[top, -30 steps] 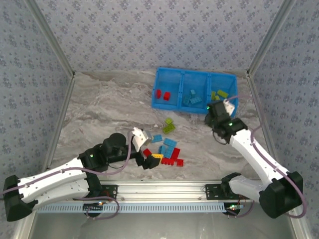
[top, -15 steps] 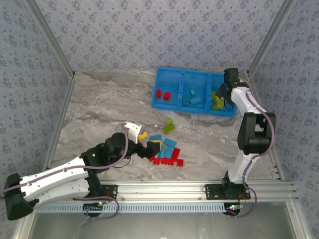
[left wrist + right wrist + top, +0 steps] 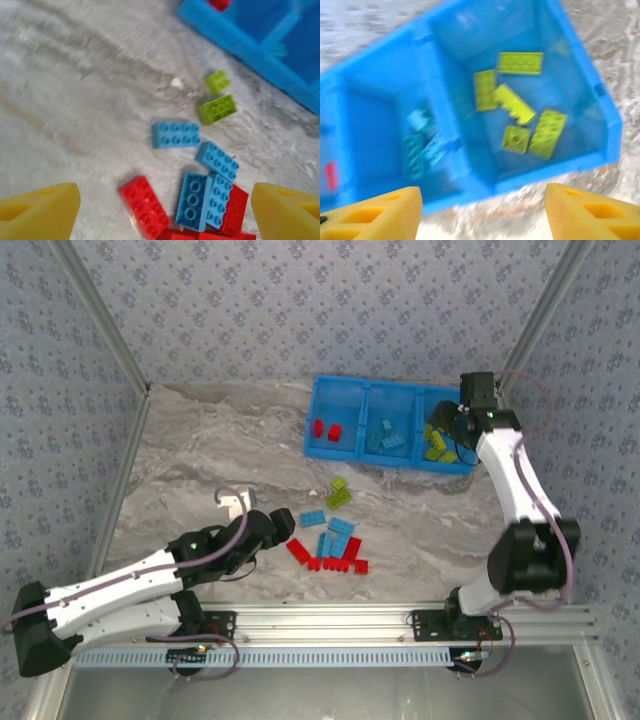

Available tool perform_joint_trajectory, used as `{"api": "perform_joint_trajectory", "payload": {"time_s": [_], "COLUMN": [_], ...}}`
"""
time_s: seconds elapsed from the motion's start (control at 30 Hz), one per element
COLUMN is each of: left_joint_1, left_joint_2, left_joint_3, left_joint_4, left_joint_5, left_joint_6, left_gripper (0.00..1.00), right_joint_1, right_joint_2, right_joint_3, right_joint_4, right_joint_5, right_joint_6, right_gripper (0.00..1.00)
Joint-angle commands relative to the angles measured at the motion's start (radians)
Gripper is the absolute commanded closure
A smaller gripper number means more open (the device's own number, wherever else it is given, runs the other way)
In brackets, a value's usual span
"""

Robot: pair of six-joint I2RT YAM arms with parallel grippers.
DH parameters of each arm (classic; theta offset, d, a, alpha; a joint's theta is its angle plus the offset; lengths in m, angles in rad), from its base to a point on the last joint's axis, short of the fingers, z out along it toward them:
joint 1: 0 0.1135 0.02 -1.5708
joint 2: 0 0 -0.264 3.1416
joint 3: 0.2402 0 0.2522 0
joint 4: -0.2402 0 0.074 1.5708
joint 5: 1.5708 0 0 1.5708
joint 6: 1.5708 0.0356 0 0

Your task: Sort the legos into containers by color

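The left claw (image 3: 165, 214) hovers wide and empty above loose bricks (image 3: 176, 134) on the table (image 3: 75, 100) (mostly red and blue). The right claw (image 3: 482, 212) gapes empty over green bricks (image 3: 520, 63) in the tray's (image 3: 485, 192) end compartment.

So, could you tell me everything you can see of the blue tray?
The tray is bright blue plastic, rectangular, with three side-by-side compartments. It lies flat on the marbled table, at the far right. The left compartment holds two red bricks, the middle some light blue bricks, the right five yellow-green bricks. The right fingers hang open above its right end, not touching it.
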State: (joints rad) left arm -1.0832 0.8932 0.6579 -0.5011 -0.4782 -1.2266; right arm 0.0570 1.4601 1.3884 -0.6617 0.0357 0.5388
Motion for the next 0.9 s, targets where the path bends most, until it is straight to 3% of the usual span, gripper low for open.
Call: {"api": "perform_joint_trajectory", "payload": {"time_s": [0.0, 0.17, 0.37, 0.77, 0.87], "left_joint_1": [-0.007, -0.008, -0.009, -0.007, -0.007], "left_joint_2": [0.05, 0.163, 0.347, 0.541, 0.561], "left_joint_3": [0.034, -0.009, 0.044, 0.077, 0.079], "left_joint_4": [-0.147, 0.024, 0.049, 0.141, 0.133], "left_joint_5": [0.072, 0.225, 0.251, 0.264, 0.25], "left_joint_6": [-0.244, -0.355, -0.345, -0.303, -0.297], "left_gripper": [0.11, 0.11, 0.08, 0.17, 0.26], "right_joint_1": [0.129, 0.384, 0.567, 0.616, 0.615], "right_joint_2": [-0.181, -0.361, -0.452, -0.424, -0.405], "right_joint_3": [-0.079, -0.239, -0.358, -0.353, -0.342], "right_joint_4": [-0.066, -0.119, -0.183, -0.231, -0.232], "right_joint_5": [-0.085, -0.152, -0.179, -0.108, -0.109], "right_joint_6": [-0.061, -0.102, -0.041, -0.025, -0.027], "right_gripper": [0.27, 0.2, 0.16, 0.15, 0.15]}}
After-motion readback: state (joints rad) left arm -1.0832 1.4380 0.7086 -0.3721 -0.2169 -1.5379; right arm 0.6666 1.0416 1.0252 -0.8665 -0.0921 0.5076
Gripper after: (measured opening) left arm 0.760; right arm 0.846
